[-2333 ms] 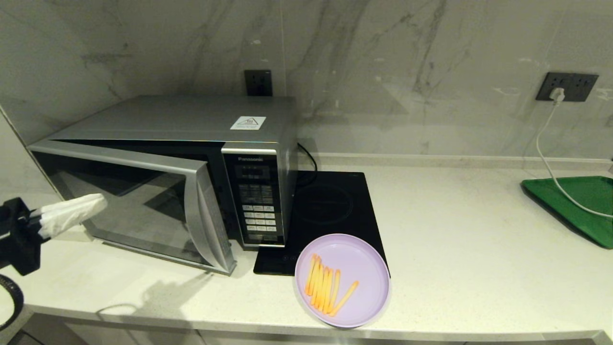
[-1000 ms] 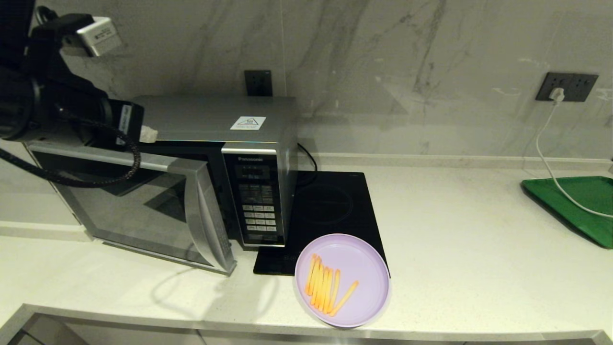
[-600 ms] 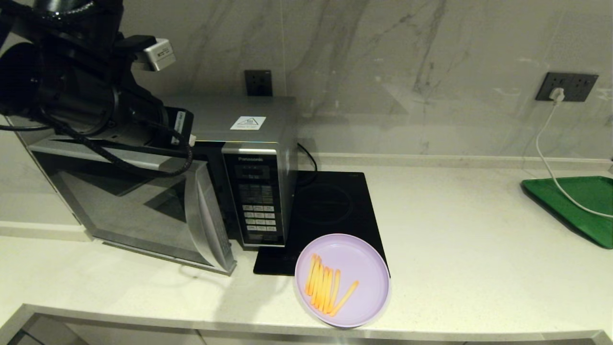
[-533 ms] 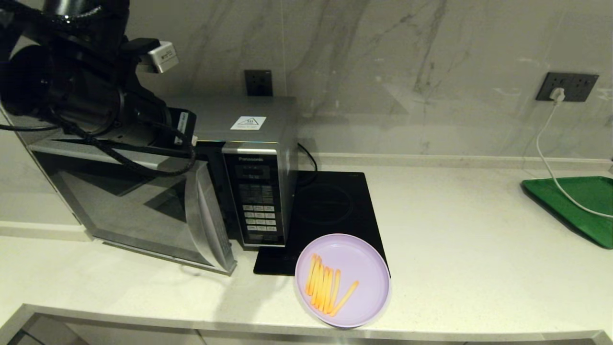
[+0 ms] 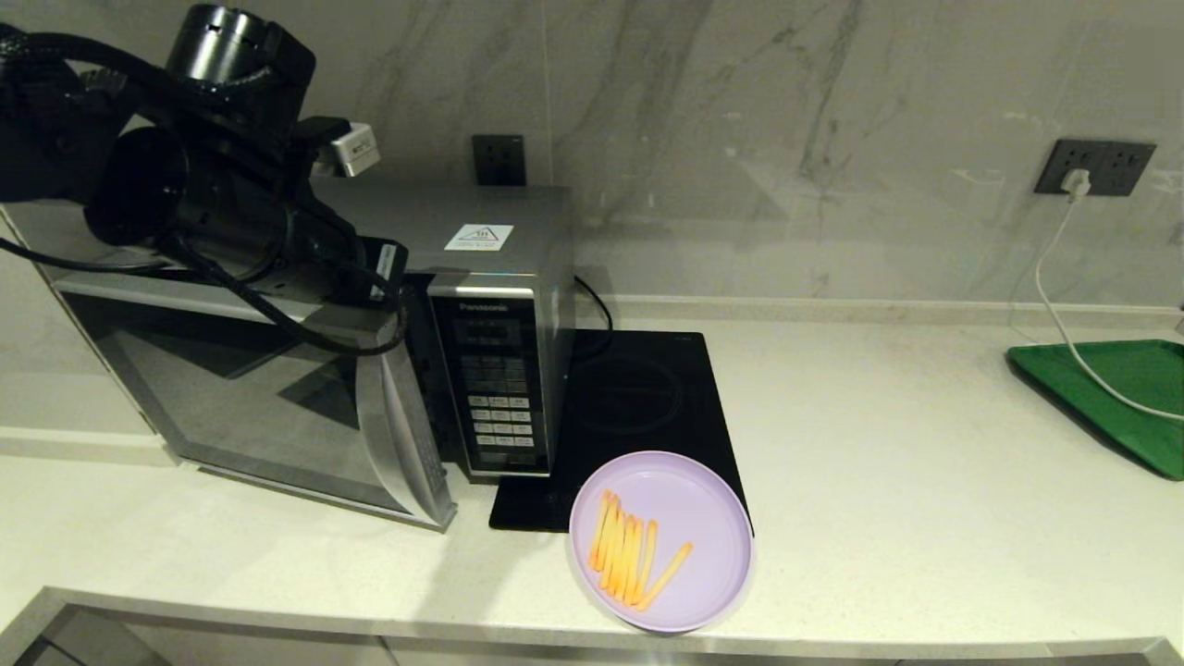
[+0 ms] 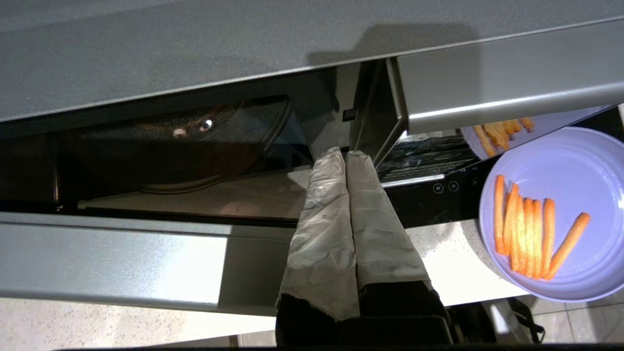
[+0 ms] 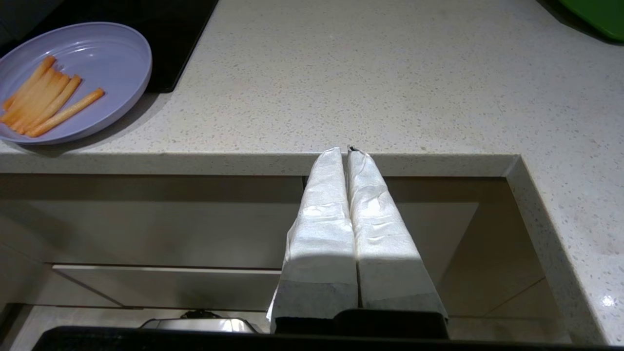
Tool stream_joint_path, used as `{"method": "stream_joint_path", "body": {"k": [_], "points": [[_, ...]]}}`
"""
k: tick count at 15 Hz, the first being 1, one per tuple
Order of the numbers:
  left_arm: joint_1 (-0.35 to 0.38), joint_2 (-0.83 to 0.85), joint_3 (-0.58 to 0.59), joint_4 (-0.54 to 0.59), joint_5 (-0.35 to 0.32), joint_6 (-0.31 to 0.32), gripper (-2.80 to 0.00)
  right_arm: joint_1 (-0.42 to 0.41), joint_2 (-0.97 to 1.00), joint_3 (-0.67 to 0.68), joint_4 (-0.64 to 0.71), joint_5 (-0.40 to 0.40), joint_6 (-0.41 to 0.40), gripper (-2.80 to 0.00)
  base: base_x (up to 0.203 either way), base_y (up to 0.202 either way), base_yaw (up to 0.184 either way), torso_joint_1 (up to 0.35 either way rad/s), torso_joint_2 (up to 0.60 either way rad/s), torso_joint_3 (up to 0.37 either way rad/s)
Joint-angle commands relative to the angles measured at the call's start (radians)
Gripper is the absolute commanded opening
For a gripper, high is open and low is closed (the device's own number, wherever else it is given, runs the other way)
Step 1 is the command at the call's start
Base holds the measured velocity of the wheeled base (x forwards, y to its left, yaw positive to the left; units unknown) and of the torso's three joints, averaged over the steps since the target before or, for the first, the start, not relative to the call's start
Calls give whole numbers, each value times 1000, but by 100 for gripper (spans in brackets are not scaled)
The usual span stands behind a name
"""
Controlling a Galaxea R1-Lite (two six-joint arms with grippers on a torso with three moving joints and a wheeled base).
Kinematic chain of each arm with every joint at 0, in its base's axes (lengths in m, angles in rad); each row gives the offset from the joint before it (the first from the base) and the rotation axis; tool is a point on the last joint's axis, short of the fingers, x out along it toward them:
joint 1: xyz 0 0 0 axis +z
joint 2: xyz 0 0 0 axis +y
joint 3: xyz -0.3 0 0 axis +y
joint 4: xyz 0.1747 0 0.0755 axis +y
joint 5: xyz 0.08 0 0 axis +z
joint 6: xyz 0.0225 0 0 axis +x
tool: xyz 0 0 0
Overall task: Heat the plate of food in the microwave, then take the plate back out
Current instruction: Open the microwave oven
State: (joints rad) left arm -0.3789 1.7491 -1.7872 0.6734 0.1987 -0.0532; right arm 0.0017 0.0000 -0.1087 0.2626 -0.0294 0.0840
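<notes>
Silver-grey microwave [image 5: 407,277]: it stood at the left of the desk [image 5: 906,481], its door [image 5: 268,407] swung partly open, hinged at the left, handle edge toward the keypad.
Left arm: it reached in high from the left, over the top edge of the door, wrist bent downward.
Left gripper [image 6: 346,156]: its white-wrapped fingers [image 6: 321,219] were pressed together, empty, with the tips poked into the gap between the door's free edge and the microwave's front, close by the keypad panel.
Change in the left arm: a couple of seconds earlier it had hung low, left of the door; it had since risen and swept right along the door top until it was nearly at the keypad.
Door: it sat at the same angle as before.
Right gripper [image 7: 347,152]: it was parked below the desk's front edge, fingers [image 7: 375,214] pressed together, holding nothing.
Plate of food [image 5: 660,540]: the lilac plate lay at the front edge of the desk, overlapping the near corner of the black cooktop [image 5: 638,398], fries in a row; it had not moved.
Green tray [image 5: 1110,388]: it sat far right, a white cable lying across it.
</notes>
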Motion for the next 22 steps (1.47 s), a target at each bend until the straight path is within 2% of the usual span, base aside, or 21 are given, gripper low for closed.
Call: {"method": "stream_joint_path", "body": {"k": [1, 4, 10, 13, 16, 18, 20, 22], "points": [[0, -7, 28, 5, 24, 0, -280, 0, 0, 0, 1, 0, 0, -280, 0, 0, 0, 0, 0, 0], [-3, -61, 101, 6, 44, 0, -280, 0, 0, 0, 1, -1, 0, -280, 0, 0, 0, 0, 0, 0], [4, -269, 249, 34, 71, 5, -280, 1, 0, 0, 1, 0, 0, -280, 0, 0, 0, 0, 0, 0], [50, -381, 321, 88, 73, 8, -280, 0, 0, 0, 1, -1, 0, -280, 0, 0, 0, 0, 0, 0], [82, -483, 463, 95, 72, 14, -280, 0, 0, 0, 1, -1, 0, -280, 0, 0, 0, 0, 0, 0], [83, -529, 456, 97, 76, 31, -280, 0, 0, 0, 1, 0, 0, -280, 0, 0, 0, 0, 0, 0], [111, -559, 432, 98, 107, 98, -280, 1, 0, 0, 1, -1, 0, -280, 0, 0, 0, 0, 0, 0], [133, -568, 417, 98, 110, 133, -280, 0, 0, 0, 1, 0, 0, -280, 0, 0, 0, 0, 0, 0]]}}
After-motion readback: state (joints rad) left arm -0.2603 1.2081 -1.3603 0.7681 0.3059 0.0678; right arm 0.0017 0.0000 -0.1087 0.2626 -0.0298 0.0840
